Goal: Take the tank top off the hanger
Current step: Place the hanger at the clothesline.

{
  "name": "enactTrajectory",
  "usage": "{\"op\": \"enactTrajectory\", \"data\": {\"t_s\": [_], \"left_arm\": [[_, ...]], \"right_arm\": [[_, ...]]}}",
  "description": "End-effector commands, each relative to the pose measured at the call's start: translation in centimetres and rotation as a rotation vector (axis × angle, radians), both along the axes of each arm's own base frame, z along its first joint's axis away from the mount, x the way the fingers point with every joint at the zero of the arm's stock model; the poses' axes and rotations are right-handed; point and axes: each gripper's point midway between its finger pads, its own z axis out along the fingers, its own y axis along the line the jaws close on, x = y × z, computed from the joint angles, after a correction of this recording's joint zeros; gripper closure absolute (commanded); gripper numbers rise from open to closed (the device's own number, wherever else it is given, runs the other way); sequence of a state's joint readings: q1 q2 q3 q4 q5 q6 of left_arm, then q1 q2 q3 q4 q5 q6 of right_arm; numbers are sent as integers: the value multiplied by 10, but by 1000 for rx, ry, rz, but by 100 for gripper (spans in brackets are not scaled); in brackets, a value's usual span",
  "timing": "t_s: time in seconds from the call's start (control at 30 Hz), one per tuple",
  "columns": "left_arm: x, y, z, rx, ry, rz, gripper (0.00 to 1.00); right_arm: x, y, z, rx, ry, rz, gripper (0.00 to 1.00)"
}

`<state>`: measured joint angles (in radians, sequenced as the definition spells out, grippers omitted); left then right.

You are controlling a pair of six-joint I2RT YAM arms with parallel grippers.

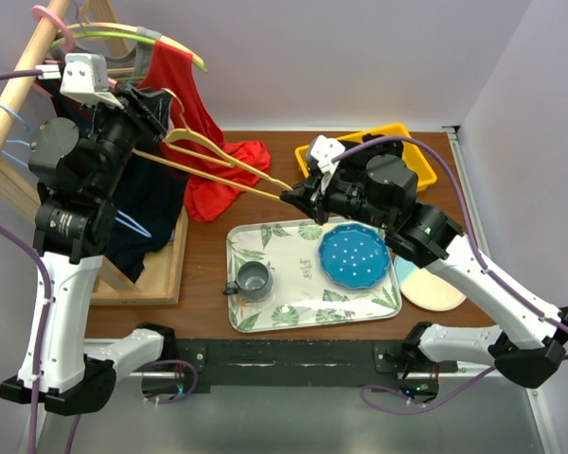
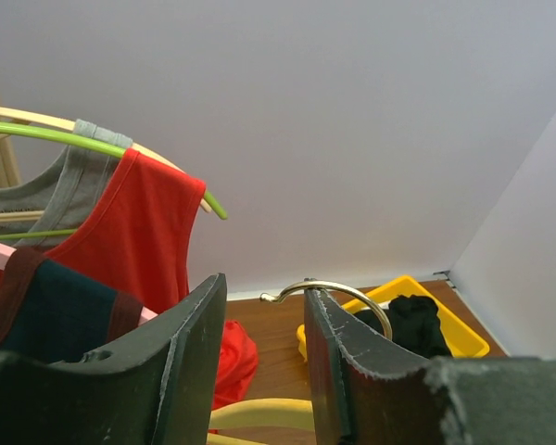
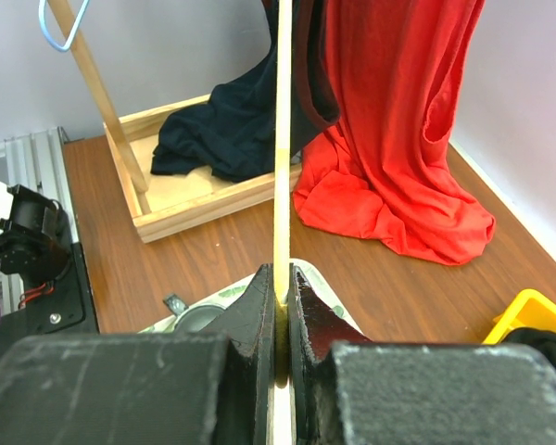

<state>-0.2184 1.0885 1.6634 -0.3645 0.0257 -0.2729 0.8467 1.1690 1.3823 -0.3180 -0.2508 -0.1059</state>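
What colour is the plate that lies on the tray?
The plate is blue with white dots; best in top view.

**Twin arms: white shells, black joints**

Left arm (image 1: 57, 303): white shell links between black cylindrical joint housings. One housing carries a round grey end cap (image 1: 52, 142). White camera block (image 1: 87, 76) at the wrist. Left purple cable (image 1: 44, 312) follows the white link.

Right arm (image 1: 492, 293): same white-and-black build. White wrist block (image 1: 324, 151). Right purple cable (image 1: 390, 138) arcs over the black housing.

Black bases, joined by a black rail (image 1: 293, 359).

Left tool (image 2: 264, 362): dark grey fingers (image 2: 190, 362), edges chipped pale.

Right tool (image 3: 280, 306): black matte fingers (image 3: 255, 315), lightly scuffed.
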Motion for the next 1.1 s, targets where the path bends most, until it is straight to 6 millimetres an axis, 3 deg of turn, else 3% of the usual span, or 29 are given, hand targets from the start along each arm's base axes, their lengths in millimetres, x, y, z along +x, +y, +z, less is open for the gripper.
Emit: {"op": "enactTrajectory", "data": {"t_s": [0.0, 0.2, 0.33, 0.4, 0.53, 0.8, 0.83, 0.87, 0.9, 1.07], "left_arm": [[-16, 5, 32, -23, -92, 11, 56], [-37, 7, 27, -45, -91, -6, 48], [-61, 15, 26, -78, -118, 7, 27], [-73, 24, 34, -100, -147, 40, 14], [-94, 26, 54, -139, -203, 18, 1], [-112, 5, 67, -166, -236, -121, 0], [-108, 1, 62, -165, -223, -139, 0], [-108, -2, 62, -159, -229, -155, 0], [-101, -8, 58, -147, -213, -178, 0], [-104, -27, 68, -143, -227, -294, 0]], "right_arm": [[-8, -3, 14, 33, -26, 24, 100], [-3, 1, 23, 74, -10, 8, 100], [1, 15, 28, 89, 22, 36, 100], [5, 24, 30, 92, 39, 48, 100], [10, 39, 35, 119, 84, 67, 100], [15, 68, 63, 184, 85, 116, 100], [17, 81, 56, 165, 95, 130, 100], [16, 84, 71, 183, 69, 139, 100], [20, 89, 67, 164, 77, 130, 100], [28, 120, 90, 189, 28, 156, 100]]}}
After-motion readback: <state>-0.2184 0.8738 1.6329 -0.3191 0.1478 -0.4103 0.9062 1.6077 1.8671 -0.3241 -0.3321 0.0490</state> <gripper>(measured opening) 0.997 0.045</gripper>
